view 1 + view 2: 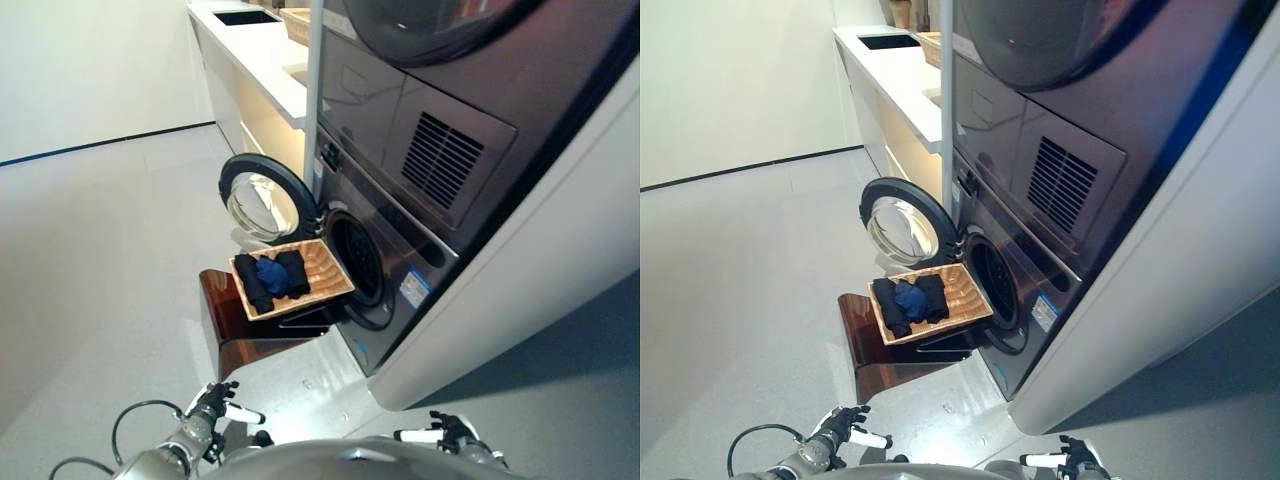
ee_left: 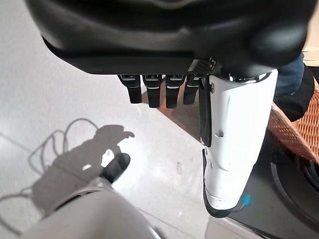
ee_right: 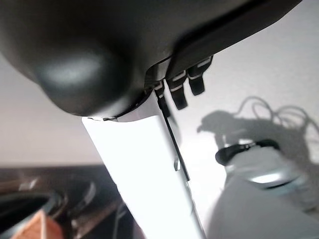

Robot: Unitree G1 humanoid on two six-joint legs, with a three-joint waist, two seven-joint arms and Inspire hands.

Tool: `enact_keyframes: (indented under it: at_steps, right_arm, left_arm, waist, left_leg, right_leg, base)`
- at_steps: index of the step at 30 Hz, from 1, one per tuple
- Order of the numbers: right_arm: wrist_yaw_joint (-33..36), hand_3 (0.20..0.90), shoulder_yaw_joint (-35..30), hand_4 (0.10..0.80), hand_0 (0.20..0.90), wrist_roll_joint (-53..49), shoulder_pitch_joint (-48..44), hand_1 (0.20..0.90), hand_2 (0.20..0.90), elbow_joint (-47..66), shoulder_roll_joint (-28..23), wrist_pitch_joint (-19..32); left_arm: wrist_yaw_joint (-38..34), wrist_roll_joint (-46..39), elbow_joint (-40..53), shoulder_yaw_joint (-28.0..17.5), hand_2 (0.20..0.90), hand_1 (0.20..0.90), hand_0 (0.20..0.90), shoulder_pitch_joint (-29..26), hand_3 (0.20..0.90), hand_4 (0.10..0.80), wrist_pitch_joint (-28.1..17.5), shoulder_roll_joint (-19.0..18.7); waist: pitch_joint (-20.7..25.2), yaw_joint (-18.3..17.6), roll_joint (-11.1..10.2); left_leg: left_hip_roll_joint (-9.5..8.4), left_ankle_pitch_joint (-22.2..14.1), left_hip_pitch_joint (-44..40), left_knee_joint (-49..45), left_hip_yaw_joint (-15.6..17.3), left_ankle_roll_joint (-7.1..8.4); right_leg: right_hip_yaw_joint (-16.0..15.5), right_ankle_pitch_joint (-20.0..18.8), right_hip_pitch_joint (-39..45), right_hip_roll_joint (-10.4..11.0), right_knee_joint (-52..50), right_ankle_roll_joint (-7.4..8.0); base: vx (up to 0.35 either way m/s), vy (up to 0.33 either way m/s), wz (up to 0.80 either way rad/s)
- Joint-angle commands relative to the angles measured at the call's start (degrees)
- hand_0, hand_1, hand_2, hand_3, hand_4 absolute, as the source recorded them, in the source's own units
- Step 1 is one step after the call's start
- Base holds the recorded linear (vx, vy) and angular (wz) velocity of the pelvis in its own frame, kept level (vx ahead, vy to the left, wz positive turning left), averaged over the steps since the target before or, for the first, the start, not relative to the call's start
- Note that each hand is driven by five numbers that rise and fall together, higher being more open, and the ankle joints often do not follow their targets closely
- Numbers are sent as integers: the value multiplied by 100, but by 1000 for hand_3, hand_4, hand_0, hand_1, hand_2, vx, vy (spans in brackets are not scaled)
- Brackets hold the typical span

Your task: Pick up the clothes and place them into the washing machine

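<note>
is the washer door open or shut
Open: the round door is swung out to the left, leaving the drum opening uncovered behind the basket of clothes.

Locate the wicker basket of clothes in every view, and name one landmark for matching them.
Left eye view: wicker basket at centre, on the brown stand.
Right eye view: centre again, slightly lower.
Left wrist view: only its woven edge shows, beyond the white thumb.
Right wrist view: perhaps a blurred orange corner; unclear.
Shared landmark: the open washer door.

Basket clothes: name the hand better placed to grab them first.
Probably left. The left hand hangs open nearer the basket holding the dark clothes; the right hand, also open, sits farther, below the washing machine.
</note>
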State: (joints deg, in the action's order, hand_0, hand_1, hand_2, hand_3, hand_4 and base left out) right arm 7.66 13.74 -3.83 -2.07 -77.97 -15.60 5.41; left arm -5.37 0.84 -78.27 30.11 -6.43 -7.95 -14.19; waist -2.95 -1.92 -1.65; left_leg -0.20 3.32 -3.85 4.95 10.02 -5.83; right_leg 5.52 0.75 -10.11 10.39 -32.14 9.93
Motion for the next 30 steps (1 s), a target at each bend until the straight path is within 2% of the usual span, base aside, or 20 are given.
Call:
enact_keyframes:
  at_steps: [1,3,4,5,8,9,10,11,14,15,16,17,18,19,22,23,25,26,27,30]
  right_arm:
    - [62,900,306,800,900,182,-253,900,900,94,-101,134]
    - [50,900,294,800,900,194,-231,900,900,105,-112,124]
    - [50,900,295,800,900,194,-230,900,900,105,-113,124]
    - [49,900,281,800,900,240,-217,900,900,90,-118,111]
    - [40,900,275,800,900,316,-201,900,900,119,-122,77]
    - [53,900,291,800,900,329,-188,900,900,132,-126,92]
    - [20,900,348,800,900,327,-190,900,900,134,-102,117]
    - [15,900,373,800,900,337,-172,900,900,136,-84,119]
    - [3,900,461,800,900,345,-152,900,900,258,-66,150]
    - [-1,900,481,800,900,327,-143,900,900,321,-72,160]
    - [7,900,486,800,900,188,-192,900,900,371,-82,197]
    - [14,900,483,800,900,74,-228,900,900,408,-81,203]
    - [14,900,481,800,900,73,-231,900,900,408,-81,203]
    - [50,900,514,800,900,-86,-287,900,900,510,-66,252]
    - [53,900,502,800,900,-334,-325,900,900,580,1,303]
    - [46,900,523,800,900,-340,-328,900,900,593,17,319]
    - [26,900,556,800,900,-361,-316,900,900,631,20,338]
    - [9,900,551,800,900,-375,-302,900,900,599,13,321]
    - [-23,900,553,800,900,-352,-286,900,900,578,15,308]
    - [-41,900,540,800,900,-289,-228,900,900,549,53,296]
  left_arm:
    - [-43,179,179,-265,900,900,900,-159,900,800,-137,-155]
    - [-43,183,143,-308,900,900,900,-134,900,800,-136,-156]
    - [-44,183,142,-309,900,900,900,-133,900,800,-137,-154]
    - [-21,212,120,-310,900,900,900,-129,900,800,-154,-128]
    - [-33,254,140,-322,900,900,900,-141,900,800,-181,-102]
    - [-47,293,143,-331,900,900,900,-152,900,800,-182,-97]
    - [-44,274,128,-308,900,900,900,-187,900,800,-210,-86]
    - [-54,272,122,-321,900,900,900,-170,900,800,-219,-95]
    - [-72,165,136,-399,900,900,900,-138,900,800,-195,-15]
    - [-65,128,167,-409,900,900,900,-123,900,800,-202,10]
    - [-50,76,225,-374,900,900,900,-177,900,800,-225,45]
    - [-63,56,274,-336,900,900,900,-219,900,800,-250,68]
    - [-62,55,273,-335,900,900,900,-223,900,800,-250,68]
    - [-107,-84,304,-361,900,900,900,-269,900,800,-246,83]
    - [-166,-126,304,-396,900,900,900,-157,900,800,-240,114]
    - [-186,-92,282,-383,900,900,900,-133,900,800,-240,121]
    - [-216,-34,174,-383,900,900,900,-88,900,800,-207,135]
    - [-217,-23,147,-386,900,900,900,-64,900,800,-192,140]
    - [-200,-27,95,-414,900,900,900,-40,900,800,-179,145]
    - [-154,71,61,-372,900,900,900,36,900,800,-204,101]
  waist:
    - [-210,-29,104]
    - [-233,-91,70]
    - [-255,-114,76]
    - [-238,-154,-15]
    - [-291,-237,-58]
    - [-271,-260,-98]
    - [-247,-283,-134]
    - [-194,-255,-162]
    - [-39,-195,-196]
    - [-43,-194,-229]
    - [-115,-180,-287]
    - [-224,-150,-316]
    - [-224,-163,-306]
    - [-320,-93,-422]
    - [-174,-7,-454]
    - [-131,26,-393]
    - [-81,84,-268]
    - [-59,98,-224]
    - [-1,94,-187]
    - [140,81,-152]
  left_leg:
    - [178,-244,361,-326,-321,376]
    - [91,-347,163,-255,-382,414]
    - [95,-353,134,-249,-406,417]
    - [-27,-474,-17,-204,-450,465]
    - [-53,-610,-318,-84,-555,548]
    - [-74,-661,-318,-106,-599,554]
    - [-81,-731,-368,-123,-636,546]
    - [-70,-703,-397,-94,-650,582]
    - [25,-767,-292,-544,-657,711]
    - [53,-660,-74,-1124,-630,845]
    - [119,-381,341,-1938,-646,1013]
    - [104,-146,661,-2546,-798,1121]
    - [113,-165,692,-2592,-816,1125]
    - [189,-50,1045,-2849,-766,1133]
    - [518,-302,990,-1692,-609,1012]
    - [667,-136,965,-1127,-626,1021]
    - [824,297,946,-333,-727,1095]
    - [849,409,916,-161,-733,1124]
    - [828,344,850,-52,-722,1115]
    - [668,230,708,5,-667,1054]
  right_leg:
    - [-460,-890,3,-290,436,-330]
    - [-768,-734,-125,-258,1031,-331]
    - [-795,-720,-84,-256,1037,-333]
    - [-1055,-774,-223,-210,1997,-288]
    - [-1354,-1054,-216,-158,2922,-191]
    - [-1217,-1026,-107,-208,3024,-225]
    - [-855,-985,-15,-363,3064,-283]
    - [-786,-968,68,-377,3157,-299]
    - [-817,-867,362,-492,3274,-419]
    - [-849,-820,513,-520,3345,-502]
    - [-847,-765,672,-538,3381,-631]
    - [-833,-748,764,-573,3408,-728]
    - [-850,-749,761,-582,3409,-732]
    - [-899,-701,911,-555,3513,-791]
    - [-890,-578,1029,-503,3601,-655]
    - [-872,-533,1065,-521,3622,-615]
    - [-833,-407,1154,-549,3655,-544]
    - [-827,-359,1205,-540,3676,-519]
    - [-817,-327,1235,-526,3697,-486]
    - [-784,-355,1243,-321,3686,-359]
  base:
    - [275,133,8]
    - [244,50,10]
    - [312,-17,9]
    - [323,-40,10]
    - [311,-61,5]
    - [210,-75,20]
    - [205,-86,29]
    - [222,-113,38]
    - [196,-156,53]
    - [103,-183,45]
    - [12,-161,47]
    - [-25,-109,47]
    - [-35,-87,29]
    - [35,-46,9]
    - [164,48,-9]
    - [218,142,-12]
    - [195,164,-29]
    - [165,164,-38]
    - [171,179,-41]
    - [151,200,17]
